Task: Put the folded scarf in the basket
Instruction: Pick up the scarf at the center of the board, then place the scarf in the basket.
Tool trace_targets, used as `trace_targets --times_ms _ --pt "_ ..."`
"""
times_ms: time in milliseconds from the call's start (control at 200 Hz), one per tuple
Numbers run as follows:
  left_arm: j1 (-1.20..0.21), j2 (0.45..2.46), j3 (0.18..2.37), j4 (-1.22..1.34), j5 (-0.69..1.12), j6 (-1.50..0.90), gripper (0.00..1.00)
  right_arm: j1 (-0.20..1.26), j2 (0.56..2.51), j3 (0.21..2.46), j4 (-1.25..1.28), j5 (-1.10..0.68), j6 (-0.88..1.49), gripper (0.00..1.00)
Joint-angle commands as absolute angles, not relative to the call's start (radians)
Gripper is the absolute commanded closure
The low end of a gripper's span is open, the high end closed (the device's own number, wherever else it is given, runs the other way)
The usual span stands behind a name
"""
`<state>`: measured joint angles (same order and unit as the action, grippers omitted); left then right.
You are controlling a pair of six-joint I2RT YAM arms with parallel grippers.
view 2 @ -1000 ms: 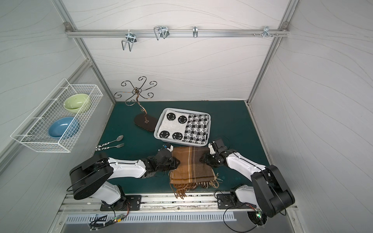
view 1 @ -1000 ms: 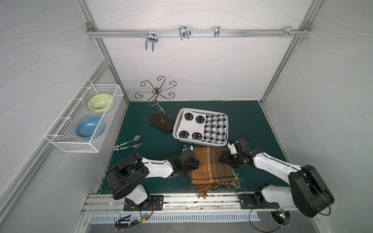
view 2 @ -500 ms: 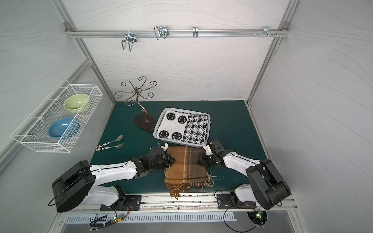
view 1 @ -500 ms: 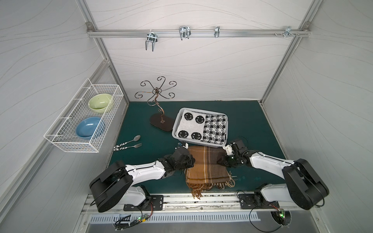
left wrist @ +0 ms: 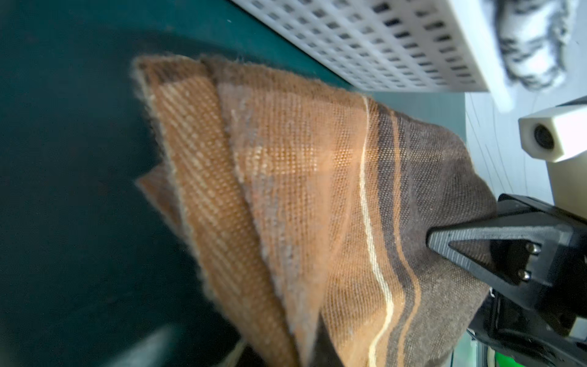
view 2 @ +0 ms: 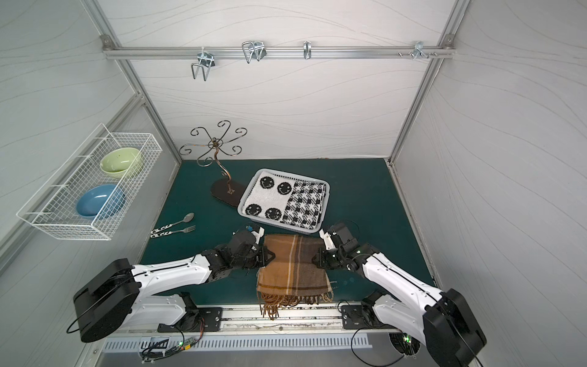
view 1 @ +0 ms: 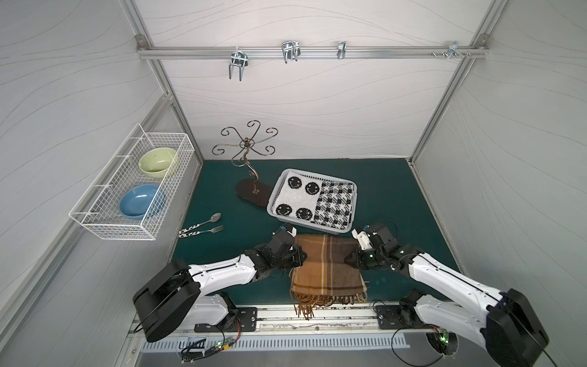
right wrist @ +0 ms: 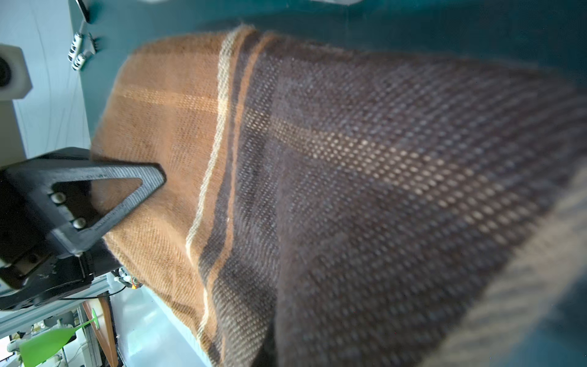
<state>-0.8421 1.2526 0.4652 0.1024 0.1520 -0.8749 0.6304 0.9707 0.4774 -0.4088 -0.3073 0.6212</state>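
The folded scarf (view 1: 327,270) (view 2: 292,270) is brown plaid with a fringe hanging toward the front rail. It is stretched between my two grippers, just in front of the basket (view 1: 272,200) (view 2: 244,203). The basket is white and perforated and holds black-and-white folded cloths. My left gripper (view 1: 300,255) (view 2: 270,254) is shut on the scarf's left edge. My right gripper (view 1: 349,259) (view 2: 316,257) is shut on its right edge. In each wrist view the scarf (left wrist: 317,190) (right wrist: 317,174) hides that arm's own jaws. The opposite arm's black finger (left wrist: 476,241) (right wrist: 127,190) lies on the cloth.
A metal hook stand (view 1: 251,190) stands left of the basket. A spoon and fork (view 1: 203,225) lie on the green mat at the left. A white wire rack with two bowls (view 1: 133,190) hangs on the left wall. The arm bases sit on the front rail (view 1: 286,317).
My right gripper has closed on the scarf's right edge. The left arm and the scarf have shifted a little to the left, and the left arm now reaches out lower.
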Motion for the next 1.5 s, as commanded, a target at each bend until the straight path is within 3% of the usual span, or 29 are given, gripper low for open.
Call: trace_targets --times_ms 0,305,575,770,915,1071,1491 --pt "-0.861 1.193 0.509 0.045 0.117 -0.870 1.00 0.635 0.884 0.487 -0.556 -0.266 0.640 1.00" --pt "-0.885 1.045 0.665 -0.151 0.123 -0.861 1.00 0.647 0.728 0.682 -0.762 -0.305 0.636 1.00" --pt "-0.883 0.997 0.957 -0.376 0.102 -0.768 1.00 0.653 0.844 0.957 -0.782 -0.347 0.583 1.00" --pt "-0.784 1.137 1.227 -0.490 0.164 -0.663 1.00 0.637 1.064 1.272 -0.856 -0.356 0.478 1.00" --pt "-0.644 1.274 1.413 -0.521 0.273 -0.615 1.00 0.522 1.211 1.434 -0.837 -0.451 0.446 1.00" --pt "-0.585 1.459 1.682 -0.617 0.289 -0.516 1.00 0.405 1.384 1.579 -0.786 -0.546 0.431 1.00" --pt "-0.416 1.864 2.083 -0.443 0.467 -0.500 1.00 0.326 1.765 1.959 -0.718 -0.475 0.378 1.00"
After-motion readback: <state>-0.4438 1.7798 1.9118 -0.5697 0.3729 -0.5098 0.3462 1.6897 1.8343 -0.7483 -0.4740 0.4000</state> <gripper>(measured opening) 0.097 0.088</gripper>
